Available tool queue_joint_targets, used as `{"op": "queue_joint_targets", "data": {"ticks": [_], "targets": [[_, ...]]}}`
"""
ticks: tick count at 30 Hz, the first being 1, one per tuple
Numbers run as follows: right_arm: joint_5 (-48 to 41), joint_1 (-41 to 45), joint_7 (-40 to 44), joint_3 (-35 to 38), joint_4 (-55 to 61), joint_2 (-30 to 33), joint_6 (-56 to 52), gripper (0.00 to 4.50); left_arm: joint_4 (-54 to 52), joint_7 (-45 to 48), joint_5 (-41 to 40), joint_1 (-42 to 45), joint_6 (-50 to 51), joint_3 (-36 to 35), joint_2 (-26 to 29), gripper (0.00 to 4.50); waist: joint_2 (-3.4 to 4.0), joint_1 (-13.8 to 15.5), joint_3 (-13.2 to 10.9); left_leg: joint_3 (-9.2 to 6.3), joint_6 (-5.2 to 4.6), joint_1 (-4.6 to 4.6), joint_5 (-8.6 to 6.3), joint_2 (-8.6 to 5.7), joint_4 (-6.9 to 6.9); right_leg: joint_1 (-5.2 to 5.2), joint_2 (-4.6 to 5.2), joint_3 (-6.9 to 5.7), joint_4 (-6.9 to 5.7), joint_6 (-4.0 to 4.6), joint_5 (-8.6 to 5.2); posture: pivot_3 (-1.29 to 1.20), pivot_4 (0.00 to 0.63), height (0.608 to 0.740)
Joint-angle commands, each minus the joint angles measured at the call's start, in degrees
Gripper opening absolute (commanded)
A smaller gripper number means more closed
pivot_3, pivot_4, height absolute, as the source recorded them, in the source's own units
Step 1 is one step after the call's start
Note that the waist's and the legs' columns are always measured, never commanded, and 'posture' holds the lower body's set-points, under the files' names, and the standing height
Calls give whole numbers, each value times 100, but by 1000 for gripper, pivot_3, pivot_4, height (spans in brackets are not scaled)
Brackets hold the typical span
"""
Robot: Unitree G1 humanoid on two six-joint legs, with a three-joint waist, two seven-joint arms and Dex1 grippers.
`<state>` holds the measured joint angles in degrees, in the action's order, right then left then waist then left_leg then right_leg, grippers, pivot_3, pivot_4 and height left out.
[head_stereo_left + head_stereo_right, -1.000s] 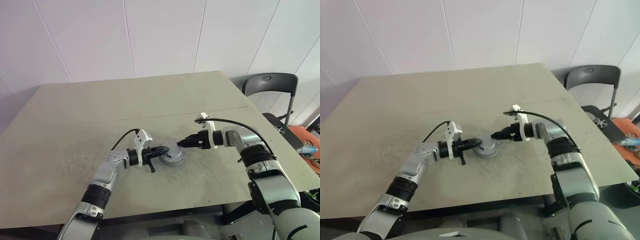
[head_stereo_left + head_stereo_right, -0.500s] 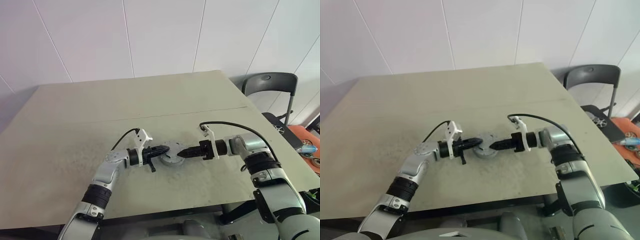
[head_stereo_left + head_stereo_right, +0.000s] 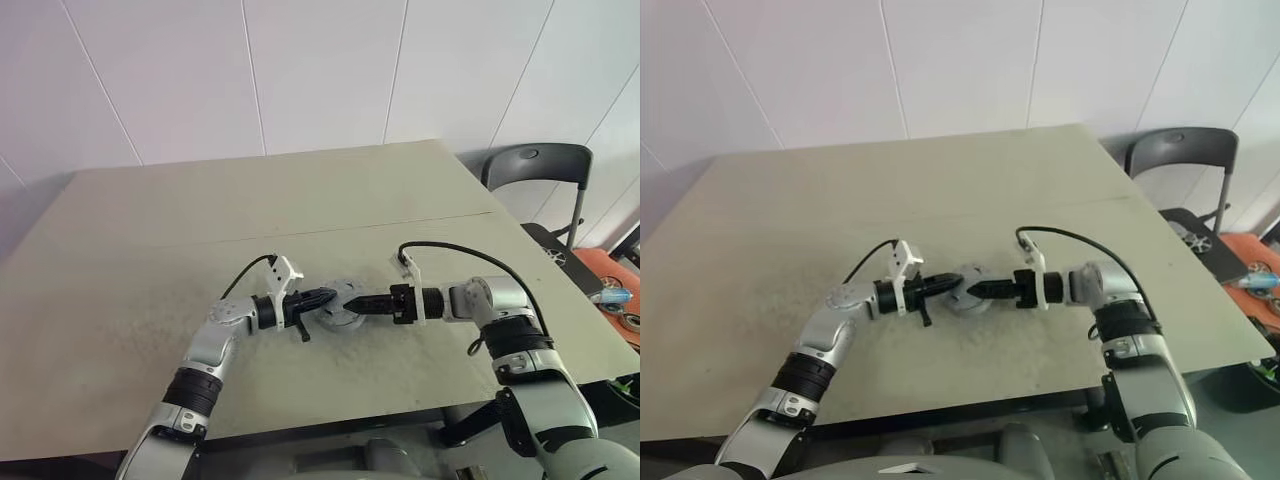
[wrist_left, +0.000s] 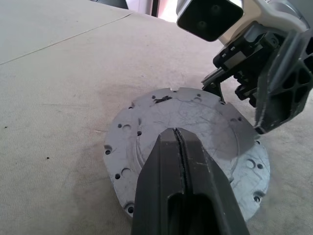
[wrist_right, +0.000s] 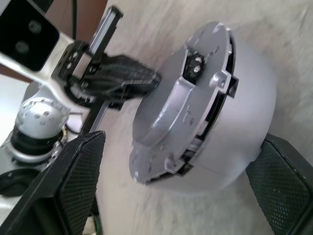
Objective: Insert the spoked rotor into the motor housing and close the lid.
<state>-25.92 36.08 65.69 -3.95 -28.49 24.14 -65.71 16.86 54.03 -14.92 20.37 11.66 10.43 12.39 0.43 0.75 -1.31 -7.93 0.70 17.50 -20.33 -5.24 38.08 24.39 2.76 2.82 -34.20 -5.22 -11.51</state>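
On the worktop [image 3: 150, 260], near its front middle, sits the housing [image 3: 338, 306], a short round drum with the lid [image 4: 188, 147] already lying flat on top of it, so the rotor is out of sight and presumably inside. A second ago the right arm reached in from further back, with its claw angled toward the drum's far side; now it has swung round to come at the housing side-on from the right, its wrist rolled over. The left arm has not budged. To me that reads as lining up to grip the housing itself, rather than to press the lid.

The right claw [image 3: 985, 290] is spread about as wide as it goes, a finger to either side of the housing in its wrist view, gripping nothing. The left claw [image 3: 325, 297] is pinched fully shut on nothing, its tips over the lid's left edge; I cannot tell if they touch it.

The housing stands upright, its axis straight up from the worktop, lid face to the ceiling. Being round, it has no long side to speak of
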Motion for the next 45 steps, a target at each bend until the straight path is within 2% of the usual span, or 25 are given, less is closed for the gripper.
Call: {"op": "queue_joint_targets", "data": {"ticks": [1,5,7,31,37,40,45], "targets": [[-179,203,23,139,74,-60,152,3902,72,-6,121,-10,9,108,12,0,0,0,0,0,0,0,0,0,0,0,0,0,0,0,0,0,0,740],[-246,205,101,101,100,-45,136,2627,64,-4,131,-26,5,103,19,0,0,0,0,0,0,0,0,0,0,0,0,0,0,0,0,0,0,740],[-299,188,171,90,141,-42,101,2335,61,-3,134,-32,1,102,23,0,1,0,0,1,0,-1,0,0,1,-2,0,0,0,0,0,0,0,740],[-632,147,85,403,321,-217,2,2233,97,-240,91,-30,-106,-93,-35,0,1,1,0,1,2,0,1,-1,2,-2,0,1,0,1,1,0,0,740],[-723,227,-238,771,15,-392,-56,2229,194,-831,-448,165,-78,-905,-338,0,-3,-9,-4,2,2,3,1,1,1,5,-1,2,-1,1,1,0,0,740],[-1104,488,-569,1494,-456,-575,-371,2229,201,-1079,-811,243,147,-1340,-430,0,-1,-5,-5,1,2,8,1,2,1,12,-2,2,-4,2,2,0,0,740],[-1333,665,-1049,2101,-836,-776,-512,2229,-51,-1199,-1392,191,596,-1764,-546,0,-1,-3,-5,1,2,15,1,1,0,17,-1,2,-2,4,3,0,0,740]]}}
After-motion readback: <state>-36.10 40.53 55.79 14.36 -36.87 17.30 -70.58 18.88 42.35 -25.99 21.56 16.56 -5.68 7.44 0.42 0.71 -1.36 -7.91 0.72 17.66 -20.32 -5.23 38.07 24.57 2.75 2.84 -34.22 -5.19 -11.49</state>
